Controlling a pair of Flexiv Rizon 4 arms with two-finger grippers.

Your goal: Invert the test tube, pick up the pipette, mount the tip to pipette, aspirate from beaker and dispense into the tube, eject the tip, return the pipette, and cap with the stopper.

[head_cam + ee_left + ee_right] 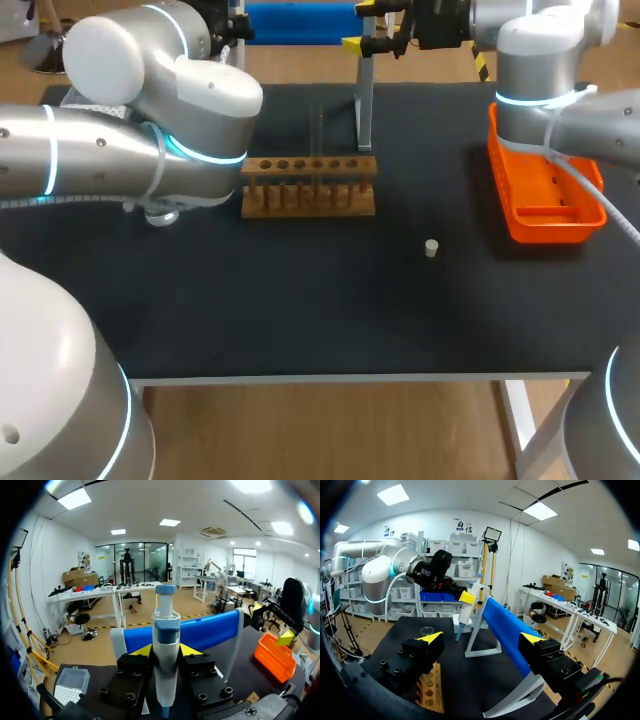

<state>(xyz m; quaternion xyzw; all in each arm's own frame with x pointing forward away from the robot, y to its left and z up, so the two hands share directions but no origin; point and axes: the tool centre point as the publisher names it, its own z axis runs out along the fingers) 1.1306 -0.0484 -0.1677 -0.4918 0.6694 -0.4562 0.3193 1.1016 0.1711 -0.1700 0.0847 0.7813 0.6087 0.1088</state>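
— Where is your pipette?
— Your left claw [166,652] is clamped on the pipette [165,625] from both sides, tip down, near the stand [481,630].
— And your right claw?
— Your right claw [481,639] gapes wide, holding nothing. The stopper [431,248] lies on the table [300,310], right of the wooden rack [308,188].

White-and-blue plastic pipette [165,630]: upright, plunger up, clamped between the fingers of the left gripper [166,650], clear of the table. Small pale cylindrical stopper [431,248]: stands alone, right of centre. Wooden test-tube rack [308,187]: mid-table, left of the stopper, well apart.
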